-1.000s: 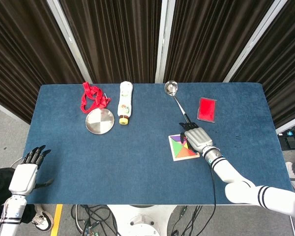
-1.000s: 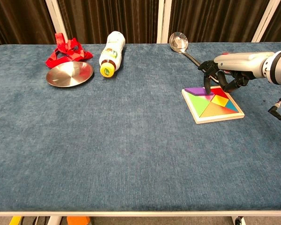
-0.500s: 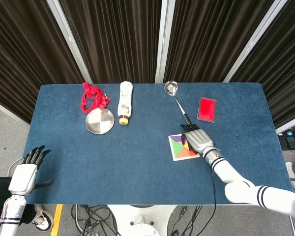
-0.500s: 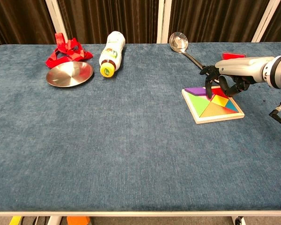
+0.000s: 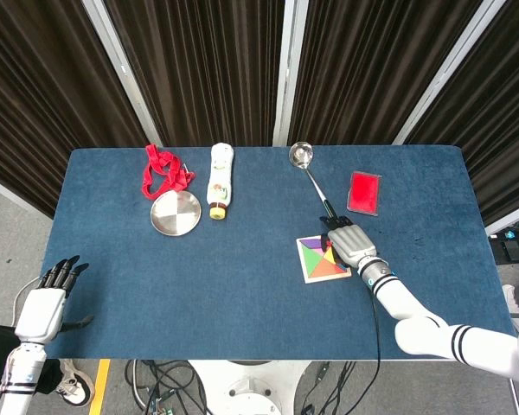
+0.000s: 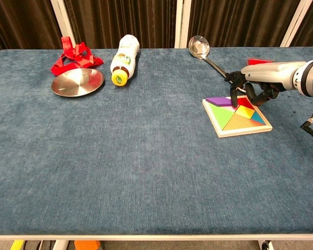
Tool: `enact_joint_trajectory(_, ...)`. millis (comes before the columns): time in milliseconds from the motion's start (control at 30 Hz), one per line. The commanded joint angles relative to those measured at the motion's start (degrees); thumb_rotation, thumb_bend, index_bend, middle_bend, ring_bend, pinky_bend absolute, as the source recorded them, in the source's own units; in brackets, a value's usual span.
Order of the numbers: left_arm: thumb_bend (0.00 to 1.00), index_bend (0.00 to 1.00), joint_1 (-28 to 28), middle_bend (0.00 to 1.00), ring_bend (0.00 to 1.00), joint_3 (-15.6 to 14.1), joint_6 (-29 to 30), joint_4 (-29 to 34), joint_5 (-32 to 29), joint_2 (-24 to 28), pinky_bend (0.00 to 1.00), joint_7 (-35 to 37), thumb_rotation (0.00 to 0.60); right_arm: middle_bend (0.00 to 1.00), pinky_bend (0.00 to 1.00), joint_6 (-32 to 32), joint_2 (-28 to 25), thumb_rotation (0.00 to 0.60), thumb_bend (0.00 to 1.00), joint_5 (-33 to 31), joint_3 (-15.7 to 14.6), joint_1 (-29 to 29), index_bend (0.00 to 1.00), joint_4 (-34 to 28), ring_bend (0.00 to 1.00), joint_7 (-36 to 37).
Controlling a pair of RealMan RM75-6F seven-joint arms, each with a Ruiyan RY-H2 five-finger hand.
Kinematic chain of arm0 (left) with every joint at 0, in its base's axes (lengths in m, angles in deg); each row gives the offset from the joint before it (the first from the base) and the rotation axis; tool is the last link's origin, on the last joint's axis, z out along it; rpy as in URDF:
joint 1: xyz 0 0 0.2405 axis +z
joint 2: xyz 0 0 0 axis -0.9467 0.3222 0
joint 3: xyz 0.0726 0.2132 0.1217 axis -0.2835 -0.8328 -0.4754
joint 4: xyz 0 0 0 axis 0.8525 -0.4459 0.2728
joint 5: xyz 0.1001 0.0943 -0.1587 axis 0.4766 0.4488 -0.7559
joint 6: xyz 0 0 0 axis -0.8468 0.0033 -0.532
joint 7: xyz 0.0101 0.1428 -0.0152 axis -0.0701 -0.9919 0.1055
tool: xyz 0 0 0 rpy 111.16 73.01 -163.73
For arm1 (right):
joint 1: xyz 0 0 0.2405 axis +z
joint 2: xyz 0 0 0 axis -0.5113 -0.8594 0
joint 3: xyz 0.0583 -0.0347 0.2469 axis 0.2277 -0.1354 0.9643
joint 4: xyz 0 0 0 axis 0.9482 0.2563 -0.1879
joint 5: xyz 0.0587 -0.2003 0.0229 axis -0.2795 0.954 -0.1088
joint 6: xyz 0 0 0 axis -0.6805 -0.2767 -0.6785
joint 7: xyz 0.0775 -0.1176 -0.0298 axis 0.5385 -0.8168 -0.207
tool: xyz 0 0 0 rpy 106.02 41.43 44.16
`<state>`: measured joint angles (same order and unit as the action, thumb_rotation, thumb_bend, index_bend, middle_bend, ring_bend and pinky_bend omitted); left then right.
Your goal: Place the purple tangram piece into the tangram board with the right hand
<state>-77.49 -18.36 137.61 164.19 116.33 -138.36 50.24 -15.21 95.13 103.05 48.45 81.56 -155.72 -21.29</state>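
The right robot hand [image 6: 250, 88] hangs over the far edge of the tangram board [image 6: 236, 116], fingers curled down, nothing gripped as far as I can see. The purple tangram piece [image 6: 221, 101] sits raised on the frame at the board's far-left corner. It looks thin, stiff and light, probably slick, so I'd nudge its edges rather than pinch it. Compared with a second ago, the hand has barely moved; the piece hasn't budged. The left robot hand [image 5: 45, 298] sits open off the tabletop [image 6: 146, 156].
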Motion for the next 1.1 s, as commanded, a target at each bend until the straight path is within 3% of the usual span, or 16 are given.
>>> enact_joint_trajectory(33,0.03,0.14,0.0,0.05,0.0,0.0,0.0,0.0,0.0,0.0,0.14,0.0,0.6,0.0,0.0,0.1,0.0,0.6,0.97,-0.2,0.0,0.1,0.44,0.2,0.0,0.0)
enact_joint_trajectory(867,0.03,0.14,0.0,0.05,0.0,0.0,0.0,-0.3,0.1,-0.1,0.14,0.2,0.6,0.0,0.0,0.1,0.3,0.6,0.97,-0.4,0.3,0.0,0.44,1.1,0.0,0.4)
enact_joint_trajectory(1100,0.03,0.14,0.0,0.05,0.0,-0.1,0.0,-0.2,0.2,-0.1,0.14,0.3,0.6,0.0,0.0,-0.3,-1.1,0.6,0.98,2.0,1.5,-1.0,0.44,-0.8,0.0,3.4)
